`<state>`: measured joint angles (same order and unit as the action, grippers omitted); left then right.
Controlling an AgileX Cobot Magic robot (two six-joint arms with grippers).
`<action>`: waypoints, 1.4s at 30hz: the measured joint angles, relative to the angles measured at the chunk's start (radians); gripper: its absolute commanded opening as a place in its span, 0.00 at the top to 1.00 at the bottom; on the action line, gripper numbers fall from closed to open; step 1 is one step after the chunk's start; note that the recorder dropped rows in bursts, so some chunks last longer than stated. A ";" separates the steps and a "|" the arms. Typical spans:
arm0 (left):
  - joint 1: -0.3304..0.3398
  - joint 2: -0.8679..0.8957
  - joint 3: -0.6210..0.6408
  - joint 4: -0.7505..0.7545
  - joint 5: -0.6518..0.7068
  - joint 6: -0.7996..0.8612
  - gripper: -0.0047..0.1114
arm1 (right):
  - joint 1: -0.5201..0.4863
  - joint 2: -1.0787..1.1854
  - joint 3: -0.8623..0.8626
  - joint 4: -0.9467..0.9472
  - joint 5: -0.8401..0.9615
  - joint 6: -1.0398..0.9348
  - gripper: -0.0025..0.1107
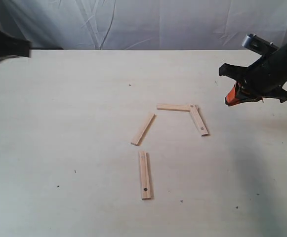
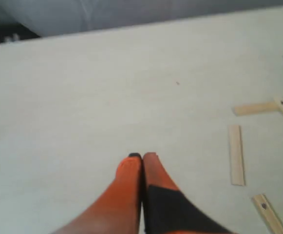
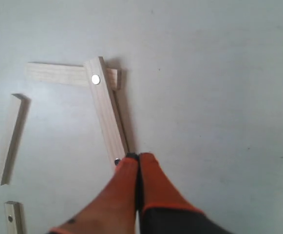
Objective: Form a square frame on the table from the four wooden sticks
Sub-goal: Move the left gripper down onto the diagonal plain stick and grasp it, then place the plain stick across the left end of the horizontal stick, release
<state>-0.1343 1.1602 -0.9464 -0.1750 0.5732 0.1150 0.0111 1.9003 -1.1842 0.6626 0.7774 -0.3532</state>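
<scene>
Four pale wooden sticks lie on the table (image 1: 59,128). Two form a corner: a far stick (image 1: 173,107) with an angled stick (image 1: 199,120) lying over its end. A slanted stick (image 1: 143,128) lies loose to their left. A fourth stick (image 1: 144,174) with a dark hole lies nearest the front. There is no closed square frame. My right gripper (image 1: 231,97) hovers shut and empty above the table, right of the corner; in its wrist view its tips (image 3: 138,157) hang over the angled stick's (image 3: 107,109) end. My left gripper (image 2: 142,156) is shut and empty at far left.
A wrinkled white cloth (image 1: 148,22) hangs behind the table's far edge. The left arm's dark body (image 1: 5,47) sits at the far left edge. Tiny dark specks dot the surface.
</scene>
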 measured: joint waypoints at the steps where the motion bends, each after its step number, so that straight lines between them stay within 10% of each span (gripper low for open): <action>1: -0.032 0.064 -0.030 -0.002 0.007 0.007 0.96 | -0.003 0.000 0.000 0.008 0.000 -0.004 0.98; 4: -0.257 0.427 -0.237 0.103 0.050 -0.094 0.96 | -0.005 0.000 0.000 0.064 0.002 -0.055 0.98; 9: -0.409 0.789 -0.486 0.182 0.221 -0.194 0.95 | -0.005 0.000 0.000 0.091 0.000 -0.073 0.98; 19: -0.414 0.946 -0.538 0.093 0.204 -0.146 0.56 | -0.005 0.000 0.000 0.103 -0.007 -0.081 0.98; 35: -0.414 1.020 -0.542 0.175 0.094 -0.133 0.57 | -0.005 0.000 0.000 0.105 -0.020 -0.092 0.98; 42: -0.414 1.020 -0.542 0.175 0.098 -0.134 0.92 | -0.005 0.000 0.000 0.105 -0.022 -0.095 0.98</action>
<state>-0.5483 2.1799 -1.4888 0.0000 0.6711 -0.0194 0.0062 1.9003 -1.1842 0.7672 0.7558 -0.4479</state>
